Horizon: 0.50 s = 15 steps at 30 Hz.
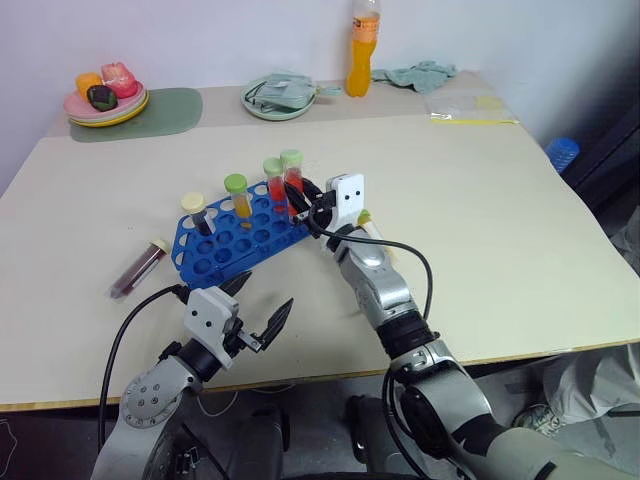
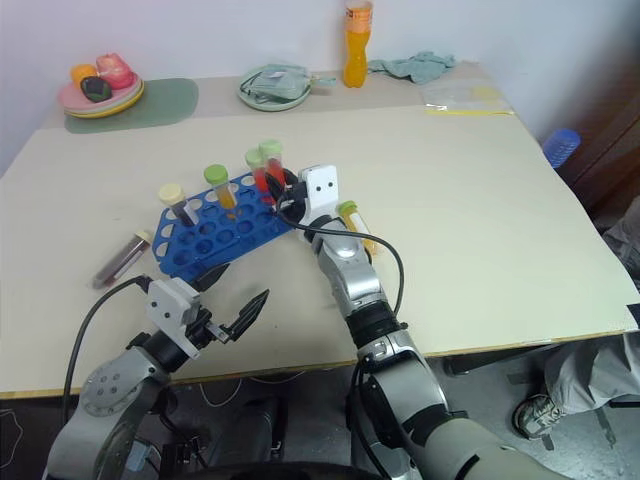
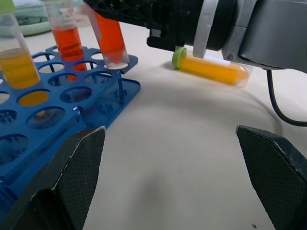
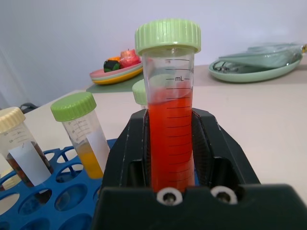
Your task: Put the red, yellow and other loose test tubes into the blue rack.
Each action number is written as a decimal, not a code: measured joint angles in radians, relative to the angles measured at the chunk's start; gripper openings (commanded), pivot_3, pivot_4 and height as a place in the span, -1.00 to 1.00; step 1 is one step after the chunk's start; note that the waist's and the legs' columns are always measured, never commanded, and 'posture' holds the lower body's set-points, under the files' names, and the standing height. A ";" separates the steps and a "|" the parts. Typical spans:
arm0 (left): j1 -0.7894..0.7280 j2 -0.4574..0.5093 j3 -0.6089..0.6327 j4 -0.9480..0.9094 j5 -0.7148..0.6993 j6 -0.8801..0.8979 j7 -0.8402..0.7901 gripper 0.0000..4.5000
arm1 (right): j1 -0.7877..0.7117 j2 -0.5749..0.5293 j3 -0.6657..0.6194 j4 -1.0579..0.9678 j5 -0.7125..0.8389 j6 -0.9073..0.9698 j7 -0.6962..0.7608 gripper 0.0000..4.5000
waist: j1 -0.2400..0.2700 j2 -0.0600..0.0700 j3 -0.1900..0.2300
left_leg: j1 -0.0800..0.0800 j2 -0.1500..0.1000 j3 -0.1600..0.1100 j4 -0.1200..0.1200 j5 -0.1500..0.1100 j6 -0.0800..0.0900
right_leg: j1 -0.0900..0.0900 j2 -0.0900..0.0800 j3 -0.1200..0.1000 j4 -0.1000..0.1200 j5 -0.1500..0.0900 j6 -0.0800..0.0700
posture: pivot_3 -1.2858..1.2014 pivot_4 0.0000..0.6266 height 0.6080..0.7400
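From the head view we've got the blue rack (image 1: 235,238) holding three tubes upright, the right gripper (image 1: 308,212) clamped on a red tube (image 1: 292,180) at the rack's 3 o'clock corner; a maroon tube (image 1: 138,270) lies at 9 o'clock. Left wrist: a yellow tube (image 3: 211,65) on the table; the left gripper (image 1: 258,308) is spread empty. Two left, we reckon

Bright, even light; soft shadows on the table (image 1: 520,250); wrist views blur close up.
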 measured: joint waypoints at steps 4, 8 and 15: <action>0.002 0.001 0.000 0.000 -0.002 -0.002 -0.001 1.00 | -0.005 0.002 -0.006 0.052 -0.028 -0.071 -0.001 -0.66 | 0.000 0.000 0.000 | 0.000 0.000 0.000 0.000 0.000 0.000 | 0.000 0.000 0.000 0.000 0.000 0.000 | 0.03 -0.52 1.00; 0.005 0.001 0.001 0.003 -0.005 -0.015 -0.003 1.00 | -0.009 0.003 -0.005 0.101 -0.054 -0.143 -0.004 -0.66 | 0.001 0.000 0.000 | 0.000 0.000 0.000 0.000 0.000 0.000 | 0.000 0.000 0.000 0.000 0.000 0.000 | 0.03 -0.52 1.00; 0.010 0.001 0.001 0.004 -0.005 -0.020 0.001 1.00 | -0.011 0.004 0.004 0.174 -0.091 -0.258 -0.003 -0.66 | 0.001 0.000 0.000 | 0.001 0.000 0.000 0.000 0.000 0.000 | 0.001 0.000 0.000 0.001 0.000 0.000 | 0.03 -0.52 1.00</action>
